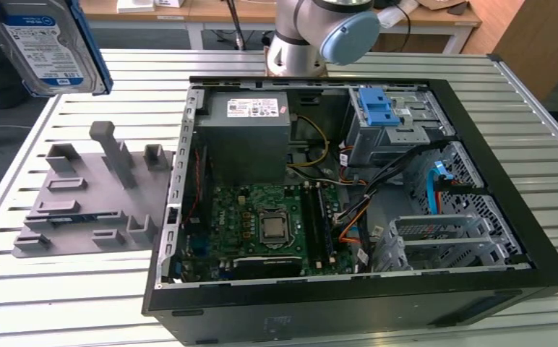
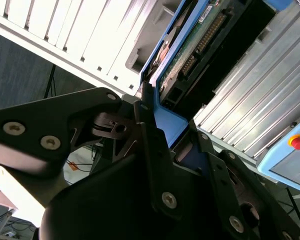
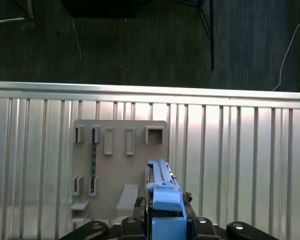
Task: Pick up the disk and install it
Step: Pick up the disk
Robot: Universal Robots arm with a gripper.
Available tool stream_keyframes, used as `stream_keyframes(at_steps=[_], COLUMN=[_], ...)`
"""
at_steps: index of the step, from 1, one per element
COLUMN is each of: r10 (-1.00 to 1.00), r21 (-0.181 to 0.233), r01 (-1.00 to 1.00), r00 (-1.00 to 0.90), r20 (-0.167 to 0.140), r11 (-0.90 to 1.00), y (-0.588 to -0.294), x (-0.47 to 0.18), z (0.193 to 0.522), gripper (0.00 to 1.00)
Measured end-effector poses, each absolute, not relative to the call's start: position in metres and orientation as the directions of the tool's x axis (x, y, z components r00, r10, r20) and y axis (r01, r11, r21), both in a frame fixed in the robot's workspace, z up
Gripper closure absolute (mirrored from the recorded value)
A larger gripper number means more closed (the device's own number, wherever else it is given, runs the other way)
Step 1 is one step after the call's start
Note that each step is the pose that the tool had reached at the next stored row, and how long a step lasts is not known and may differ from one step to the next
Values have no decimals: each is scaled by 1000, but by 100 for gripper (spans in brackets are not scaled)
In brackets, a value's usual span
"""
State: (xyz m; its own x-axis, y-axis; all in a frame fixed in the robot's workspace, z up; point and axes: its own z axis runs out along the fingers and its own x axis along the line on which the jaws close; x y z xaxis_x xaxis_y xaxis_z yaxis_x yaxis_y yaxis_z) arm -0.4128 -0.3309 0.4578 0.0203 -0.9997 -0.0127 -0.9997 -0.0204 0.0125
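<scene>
The disk, a silver drive with a white-and-blue label in a blue carrier, hangs high at the exterior view's upper left, above the table's corner. In the first wrist view the disk is edge-on, its blue carrier standing up out of my gripper. The second wrist view shows my gripper shut on the blue carrier, and the disk's green circuit board faces the camera. Below the disk lies the grey holder plate.
The open computer case lies on the slatted metal table, with a power supply, motherboard, blue latch and an empty metal drive cage inside. The grey holder plate lies on the exterior view's left of the case.
</scene>
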Motion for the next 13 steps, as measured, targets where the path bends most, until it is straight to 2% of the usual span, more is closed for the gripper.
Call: stream_keyframes(at_steps=[13], r10=[-1000], r21=[12], r01=[-1000], r00=[20], r20=[-13], r11=[-20], y=[-331], x=[-413], z=[460], gripper=[64])
